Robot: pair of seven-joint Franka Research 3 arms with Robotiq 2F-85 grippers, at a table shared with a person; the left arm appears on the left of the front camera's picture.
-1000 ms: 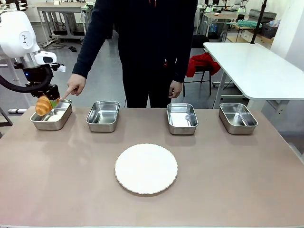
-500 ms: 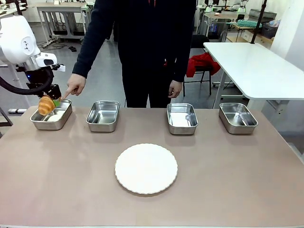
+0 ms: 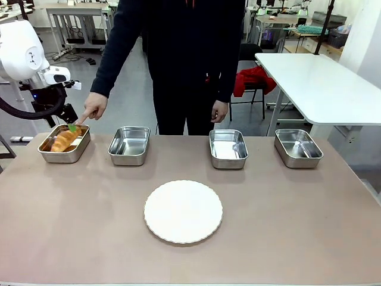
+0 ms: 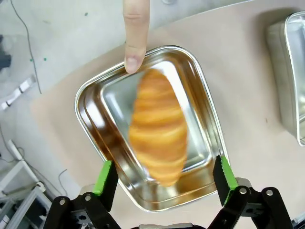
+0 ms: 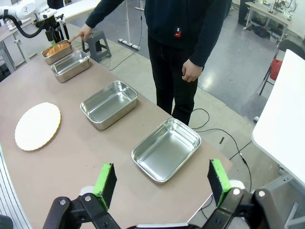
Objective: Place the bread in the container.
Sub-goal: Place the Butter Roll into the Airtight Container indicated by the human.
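Note:
The bread (image 3: 64, 140), a golden-brown croissant, lies inside the leftmost container (image 3: 62, 157), a shiny steel pan at the table's far left. Just above the pan hangs my left gripper (image 3: 66, 122), open and apart from the bread. In the left wrist view the bread (image 4: 157, 129) looks blurred and rests lengthwise in the container (image 4: 112, 102), with my left gripper (image 4: 164, 174) spread wide over it. A person's finger (image 4: 135, 33) points at the pan's far rim. My right gripper (image 5: 162, 179) is open with nothing between its green pads, high above the table's right end.
Three more steel pans (image 3: 129, 145) (image 3: 228, 148) (image 3: 297, 147) stand in a row along the far edge. A round white plate (image 3: 183, 211) sits mid-table. The person (image 3: 184, 59) stands at the far side, with the pointing hand (image 3: 95, 107) close beside my left gripper.
My left gripper opened and let go of the bread, which dropped into the leftmost container. The person's pointing hand has stayed in place.

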